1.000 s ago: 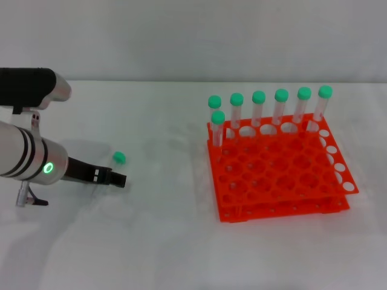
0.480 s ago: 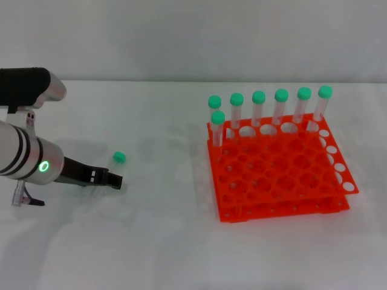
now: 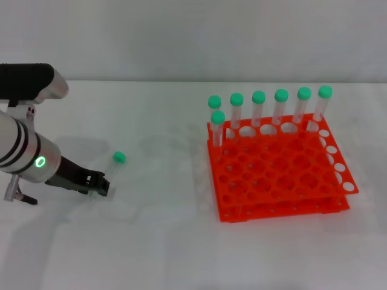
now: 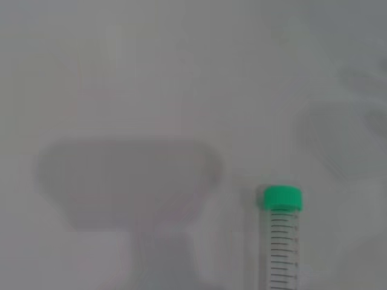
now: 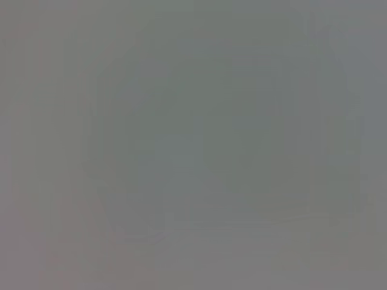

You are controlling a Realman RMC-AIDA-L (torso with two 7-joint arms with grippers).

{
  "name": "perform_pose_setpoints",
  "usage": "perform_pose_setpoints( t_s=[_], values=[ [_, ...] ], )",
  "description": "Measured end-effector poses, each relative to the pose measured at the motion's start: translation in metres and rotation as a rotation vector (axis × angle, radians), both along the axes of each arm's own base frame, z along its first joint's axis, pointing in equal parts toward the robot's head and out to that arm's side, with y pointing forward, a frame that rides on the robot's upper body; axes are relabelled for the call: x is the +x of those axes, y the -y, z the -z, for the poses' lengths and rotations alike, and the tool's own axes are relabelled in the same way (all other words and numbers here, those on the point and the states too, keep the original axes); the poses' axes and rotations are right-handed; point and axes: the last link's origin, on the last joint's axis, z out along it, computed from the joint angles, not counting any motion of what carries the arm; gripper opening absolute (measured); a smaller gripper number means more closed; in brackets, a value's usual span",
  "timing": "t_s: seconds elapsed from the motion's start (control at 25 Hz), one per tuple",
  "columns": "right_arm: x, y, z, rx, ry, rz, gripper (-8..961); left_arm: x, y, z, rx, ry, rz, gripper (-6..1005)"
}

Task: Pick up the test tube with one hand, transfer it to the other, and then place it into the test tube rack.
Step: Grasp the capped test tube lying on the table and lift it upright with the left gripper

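The slender clear plastic test tube with a round green cap (image 3: 115, 164) lies flat on the white counter (image 3: 157, 241), well to the left of the bright orange plastic rack (image 3: 278, 175). In the left wrist view its cap and printed scale marks show (image 4: 281, 235). The black 2-fingered left hand (image 3: 100, 185) on the white arm with black bands sits low at the tube's lower end; whether its fingers are parted or touching the tube cannot be told. 7 other green-capped tubes (image 3: 281, 112) stand upright in the rack's far rows. The right hand is out of sight.
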Motion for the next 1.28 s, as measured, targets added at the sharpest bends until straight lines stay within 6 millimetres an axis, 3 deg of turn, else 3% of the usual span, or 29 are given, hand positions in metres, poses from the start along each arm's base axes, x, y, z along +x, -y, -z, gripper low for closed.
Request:
perform_pose_setpoints(
  t_s=[0.08,0.52,1.28],
  values=[
    [0.000,0.001,0.000,0.001,-0.001,0.000,849,0.001,0.000,-0.001,-0.008,-0.005,-0.006,423],
    [-0.001,0.001,0.000,0.004,-0.001,-0.006,848,-0.005,-0.002,-0.001,-0.016,0.007,-0.048,195],
    [-0.003,0.000,0.001,-0.004,-0.027,-0.020,848,0.014,-0.009,-0.007,-0.009,-0.084,0.057,164]
  ],
)
